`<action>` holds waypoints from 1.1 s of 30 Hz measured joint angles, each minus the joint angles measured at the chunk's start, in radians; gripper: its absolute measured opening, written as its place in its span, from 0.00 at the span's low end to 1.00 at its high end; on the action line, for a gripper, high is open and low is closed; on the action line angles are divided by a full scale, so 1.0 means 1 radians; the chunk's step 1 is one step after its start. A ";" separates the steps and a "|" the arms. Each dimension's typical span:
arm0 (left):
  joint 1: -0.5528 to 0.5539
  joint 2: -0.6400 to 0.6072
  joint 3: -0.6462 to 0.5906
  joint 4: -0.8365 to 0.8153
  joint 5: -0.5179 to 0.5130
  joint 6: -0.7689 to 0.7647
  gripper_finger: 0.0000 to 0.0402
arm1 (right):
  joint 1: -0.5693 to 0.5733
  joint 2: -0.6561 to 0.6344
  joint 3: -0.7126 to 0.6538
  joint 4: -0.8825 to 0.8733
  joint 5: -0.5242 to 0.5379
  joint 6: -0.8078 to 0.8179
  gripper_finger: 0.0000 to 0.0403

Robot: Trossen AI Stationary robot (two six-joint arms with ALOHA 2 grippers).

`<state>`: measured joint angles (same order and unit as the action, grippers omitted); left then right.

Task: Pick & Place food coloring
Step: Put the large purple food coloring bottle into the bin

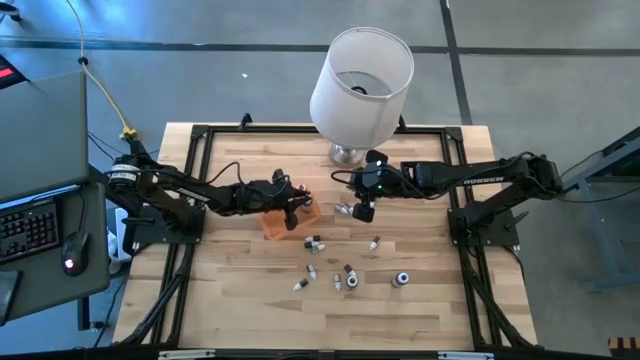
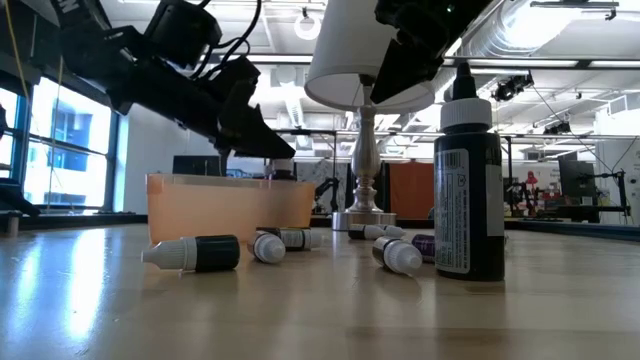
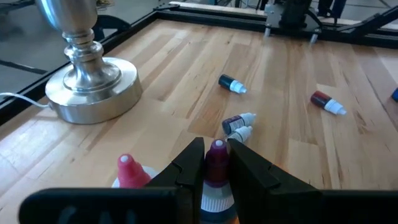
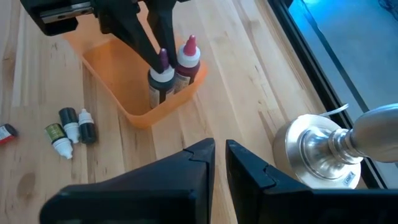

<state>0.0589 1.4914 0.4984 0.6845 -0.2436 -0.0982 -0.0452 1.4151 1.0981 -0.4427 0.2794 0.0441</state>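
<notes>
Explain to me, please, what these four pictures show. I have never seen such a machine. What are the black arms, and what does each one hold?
These are two robot arms at a wooden table, photographed at one moment by four cameras: one above, one at table height, and one on each arm's wrist.

The left end effector is shut on a dark-capped bottle of food coloring, which it holds upright in the orange tray, beside a red-capped bottle already standing there.

The right end effector is shut and holds nothing; it hovers near the lamp base.

About a dozen more small bottles are scattered on the wood; most lie down. A large white lamp stands at the far edge.
</notes>
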 joint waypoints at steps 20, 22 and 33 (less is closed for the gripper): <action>0.000 0.000 0.000 0.002 0.000 0.139 0.14 | 0.000 0.000 0.000 0.000 0.002 0.000 0.08; 0.000 0.000 0.000 0.002 0.011 0.117 0.14 | 0.000 0.000 0.000 0.000 0.002 0.000 0.08; 0.000 -0.001 0.000 0.004 0.027 0.094 0.23 | 0.000 0.000 0.000 0.000 0.002 0.000 0.08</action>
<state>0.0589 1.4906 0.4984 0.6884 -0.2169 -0.0044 -0.0452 1.4151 1.0981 -0.4427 0.2817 0.0441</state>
